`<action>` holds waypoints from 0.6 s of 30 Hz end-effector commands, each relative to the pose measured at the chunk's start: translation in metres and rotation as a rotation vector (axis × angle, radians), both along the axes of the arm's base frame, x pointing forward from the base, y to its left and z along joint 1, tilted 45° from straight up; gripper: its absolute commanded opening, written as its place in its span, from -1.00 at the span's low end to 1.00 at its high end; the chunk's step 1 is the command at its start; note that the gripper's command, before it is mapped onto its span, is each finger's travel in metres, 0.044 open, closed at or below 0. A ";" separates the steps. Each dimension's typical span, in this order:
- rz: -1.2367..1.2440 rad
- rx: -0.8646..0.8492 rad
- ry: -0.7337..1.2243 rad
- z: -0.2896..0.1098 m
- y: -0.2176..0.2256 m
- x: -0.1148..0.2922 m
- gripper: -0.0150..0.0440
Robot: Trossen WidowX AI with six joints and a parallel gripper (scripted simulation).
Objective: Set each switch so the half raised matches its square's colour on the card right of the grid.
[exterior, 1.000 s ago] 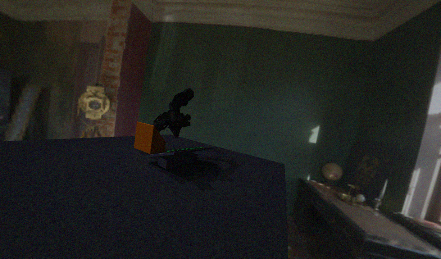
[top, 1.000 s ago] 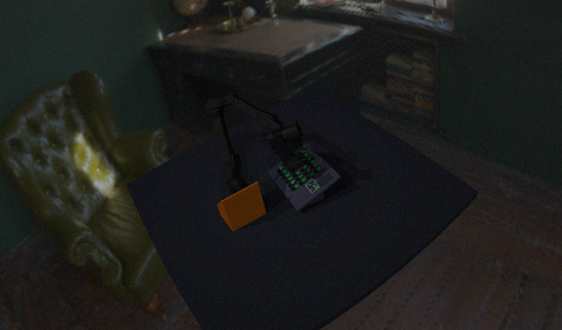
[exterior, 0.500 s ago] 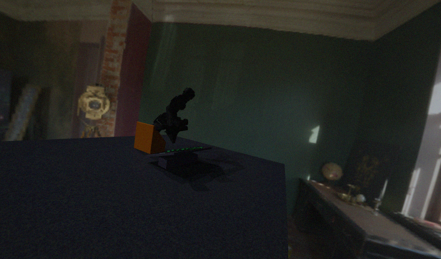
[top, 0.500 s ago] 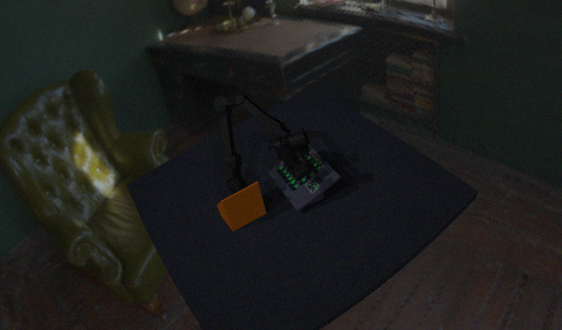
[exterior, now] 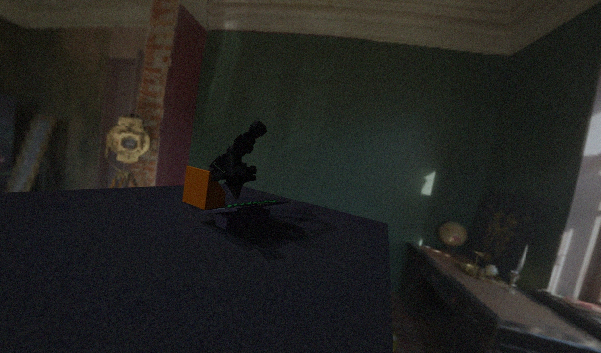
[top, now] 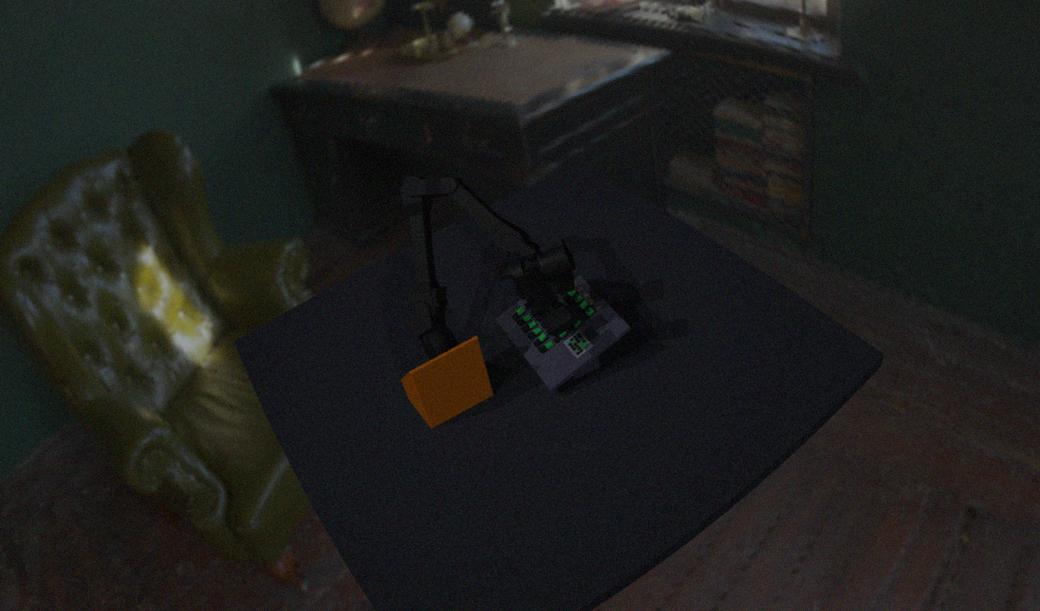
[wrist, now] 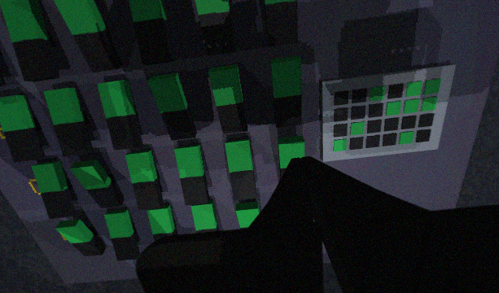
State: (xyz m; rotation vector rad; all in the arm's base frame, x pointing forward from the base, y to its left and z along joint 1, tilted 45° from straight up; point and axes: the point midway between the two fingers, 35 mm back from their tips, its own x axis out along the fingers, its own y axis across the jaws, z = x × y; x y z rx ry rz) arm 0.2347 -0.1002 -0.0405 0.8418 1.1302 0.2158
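Observation:
The grey switch panel (top: 560, 370) (wrist: 396, 179) stands tilted on the dark table (top: 584, 471). Its grid of green and dark grey rocker switches (top: 542, 327) (wrist: 151, 122) fills the wrist view; in the exterior view it shows only as a thin edge with green dots (exterior: 245, 203). The small card (top: 578, 344) (wrist: 385, 114) lies right of the grid, mostly dark squares with several green ones. My gripper (top: 557, 317) (exterior: 237, 195) (wrist: 300, 166) is shut and empty. It is low over the right end of the grid's nearest row and hides the switches there. I cannot tell whether it touches them.
An orange block (top: 449, 379) (exterior: 197, 188) stands on the table close to the panel's left, near the arm's base. A green armchair (top: 129, 319) is beyond the table's left edge, a desk (top: 470, 83) behind it. The room is very dark.

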 end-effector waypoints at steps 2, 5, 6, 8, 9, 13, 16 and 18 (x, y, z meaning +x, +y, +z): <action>0.001 0.012 0.007 -0.004 0.006 0.000 -0.49; 0.001 0.012 0.007 -0.007 0.008 0.002 -0.49; 0.001 0.012 0.007 -0.009 0.009 0.003 -0.49; 0.001 0.012 0.006 -0.011 0.011 0.005 -0.49; 0.001 0.012 0.006 -0.012 0.012 0.005 -0.49; 0.001 0.012 0.006 -0.013 0.013 0.006 -0.49; 0.001 0.012 0.006 -0.013 0.013 0.006 -0.49; 0.001 0.012 0.006 -0.013 0.013 0.006 -0.49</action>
